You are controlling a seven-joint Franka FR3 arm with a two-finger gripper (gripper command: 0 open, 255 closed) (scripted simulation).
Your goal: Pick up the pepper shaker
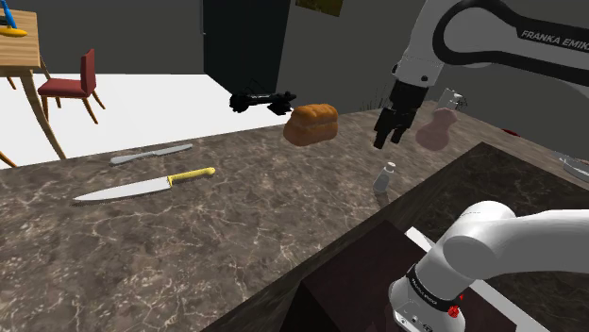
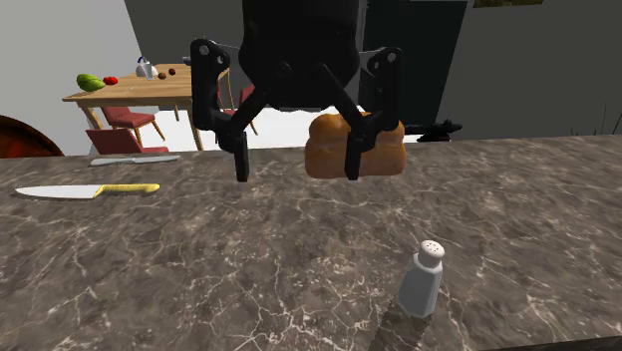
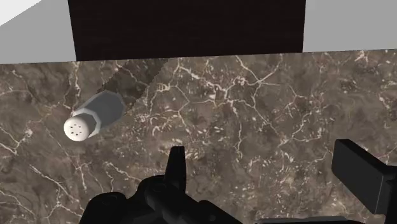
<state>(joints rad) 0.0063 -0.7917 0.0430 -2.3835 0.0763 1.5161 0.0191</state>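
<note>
The pepper shaker [image 1: 382,179] is a small grey jar with a white holed cap, standing upright on the dark marble counter [image 1: 236,236] near its edge by the stand. My gripper [image 1: 391,135] hangs open above the counter, higher than the shaker and a little beyond it. In the second exterior view the gripper [image 2: 297,165] has its fingers spread wide, and the shaker [image 2: 423,279] stands lower and to the right of them. From the wrist view the shaker [image 3: 92,118] lies off to the side of the gripper [image 3: 270,172], outside its fingers, which hold nothing.
A brown bread loaf [image 1: 311,124] sits on the counter behind the gripper. A yellow-handled knife [image 1: 142,187] and a grey knife [image 1: 151,153] lie toward the shoulder view's left. A brownish jar [image 1: 436,128] stands near the arm. The dark stand [image 1: 378,273] borders the counter.
</note>
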